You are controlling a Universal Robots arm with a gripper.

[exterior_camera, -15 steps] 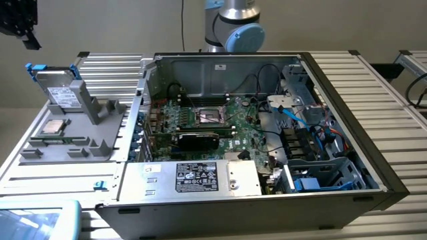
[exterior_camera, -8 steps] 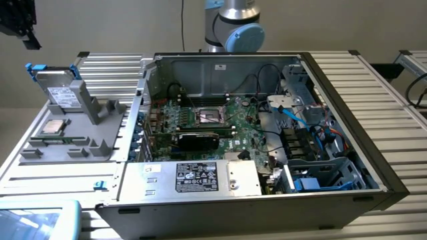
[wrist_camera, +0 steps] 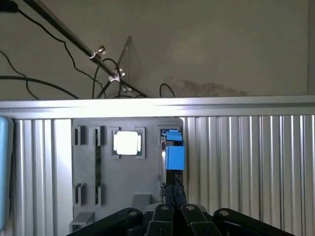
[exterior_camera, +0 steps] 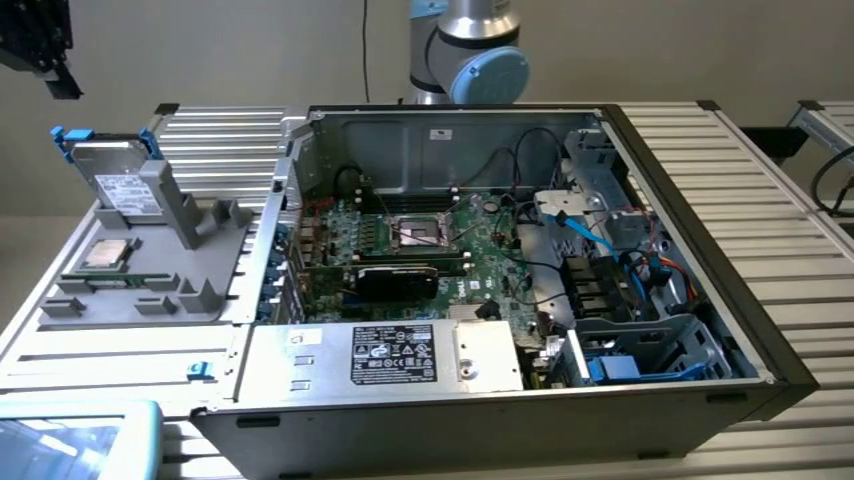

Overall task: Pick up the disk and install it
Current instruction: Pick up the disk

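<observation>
**Approach to the disk: fingers clenched, nothing held**

Status: the disk point(exterior_camera: 118, 185) stands on edge in a slot of the grey fixture point(exterior_camera: 160, 275), at the corner farthest from the exterior camera. The fixture rests on the ribbed table point(exterior_camera: 747, 200), at the exterior view's left of the open computer case point(exterior_camera: 400, 140). A blue carrier frames the disk and nothing touches it. The CPU chip point(exterior_camera: 107, 255) lies flat in its own pocket just beside it. The disk is outside the case, so we log neither pick nor install as done.

Gripper point(wrist_camera: 173, 192): fingers pressed together, empty. In the wrist view the tips line up with the blue carrier, and the disk is seen edge-on. We judge the gripper to be apart from the disk, on the approach.

Notes on doing this approach well (our judgement):
- Clenched fingers cannot straddle the disk. They must part wide enough to clear the carrier before the gap closes.
- The centring on the thin edge looks good, and sideways drift would put a tip on the carrier's top.
- The pads should meet the two broad faces squarely, so the disk does not twist in its slot.
- We would watch the fixture's upright posts near the slot, and the chip close by.
</observation>
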